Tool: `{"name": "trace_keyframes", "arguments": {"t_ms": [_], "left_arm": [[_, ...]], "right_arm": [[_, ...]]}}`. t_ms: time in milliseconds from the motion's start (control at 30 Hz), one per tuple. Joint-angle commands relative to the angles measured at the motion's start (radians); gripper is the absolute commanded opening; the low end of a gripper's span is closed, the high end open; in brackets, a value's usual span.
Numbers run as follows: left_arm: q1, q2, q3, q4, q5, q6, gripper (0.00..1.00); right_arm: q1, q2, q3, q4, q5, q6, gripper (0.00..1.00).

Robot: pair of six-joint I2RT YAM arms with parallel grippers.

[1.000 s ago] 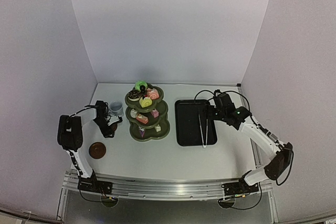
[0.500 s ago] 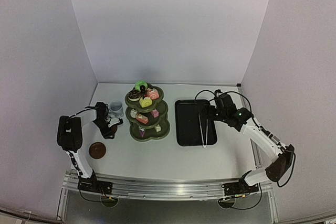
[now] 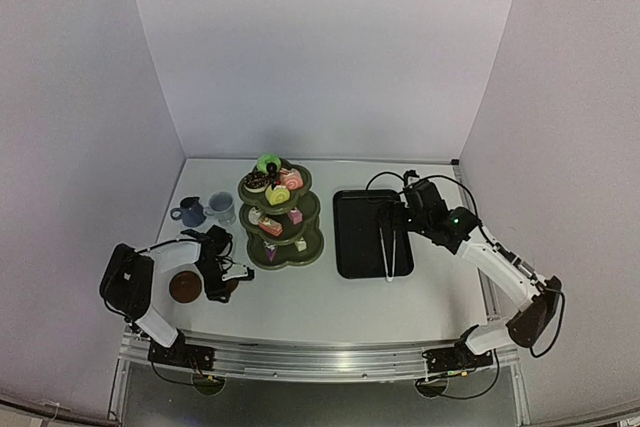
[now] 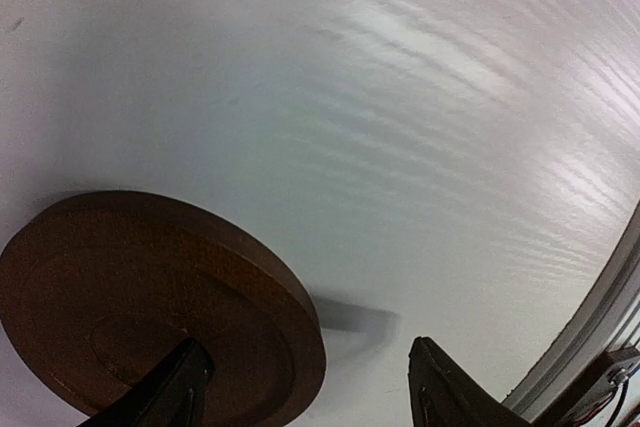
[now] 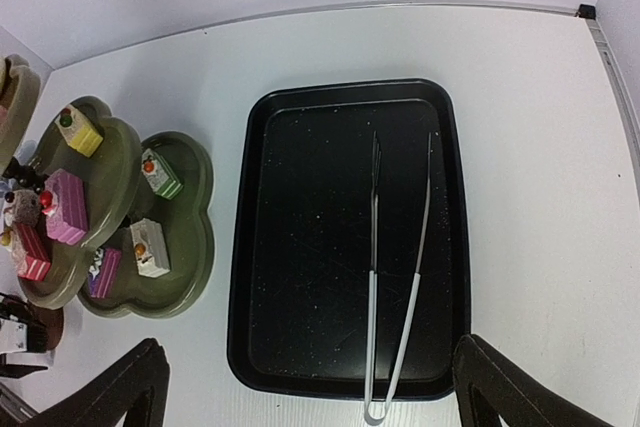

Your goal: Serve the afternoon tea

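My left gripper [image 3: 220, 272] hovers low at the near left, jaws apart. Its left finger [image 4: 180, 382] overlaps a round brown saucer [image 4: 130, 297], and its right finger [image 4: 450, 387] stands clear of the rim with a gap. That saucer [image 3: 230, 290] peeks out under the gripper, and a second brown saucer [image 3: 185, 287] lies just to its left. The dark-blue cup [image 3: 187, 212] and white cup [image 3: 221, 207] stand behind, beside the olive three-tier stand [image 3: 280, 219] loaded with small cakes [image 5: 65, 207]. My right gripper [image 5: 320, 392] hangs open above the tray, holding nothing.
A black rectangular tray [image 3: 350, 237] lies right of the stand with metal tongs [image 5: 400, 277] lying in it. White walls close in on the left, back and right. The table's metal rail [image 4: 600, 327] runs close to the left gripper.
The left arm swung from beside the cups toward the near edge, and the saucer under it came along. Both cups now show. The right gripper's jaws spread wider over the tongs.
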Motion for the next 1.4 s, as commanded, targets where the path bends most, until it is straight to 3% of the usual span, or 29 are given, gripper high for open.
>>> {"name": "trace_keyframes", "arguments": {"t_ms": [0, 233, 467, 900, 1233, 1367], "left_arm": [[-0.211, 0.019, -0.065, -0.004, 0.046, -0.084, 0.7], [-0.415, 0.199, 0.117, 0.03, 0.078, -0.147, 0.7], [-0.613, 0.38, 0.358, 0.023, 0.132, -0.171, 0.7], [-0.786, 0.705, 0.843, -0.058, 0.149, -0.137, 0.72], [-0.782, 0.575, 0.796, -0.136, 0.107, -0.144, 0.76], [-0.777, 0.55, 0.915, -0.209, 0.082, -0.152, 0.78]], "right_arm": [[0.049, -0.06, 0.006, 0.002, 0.057, 0.026, 0.97], [0.131, -0.076, -0.011, -0.005, 0.104, 0.08, 0.98], [0.136, -0.103, -0.045, -0.031, 0.113, 0.124, 0.98], [0.136, -0.191, -0.06, -0.114, 0.175, 0.089, 0.98], [0.135, -0.151, 0.003, -0.172, 0.129, 0.01, 0.98], [0.13, -0.101, 0.055, -0.172, 0.11, -0.02, 0.98]]}}
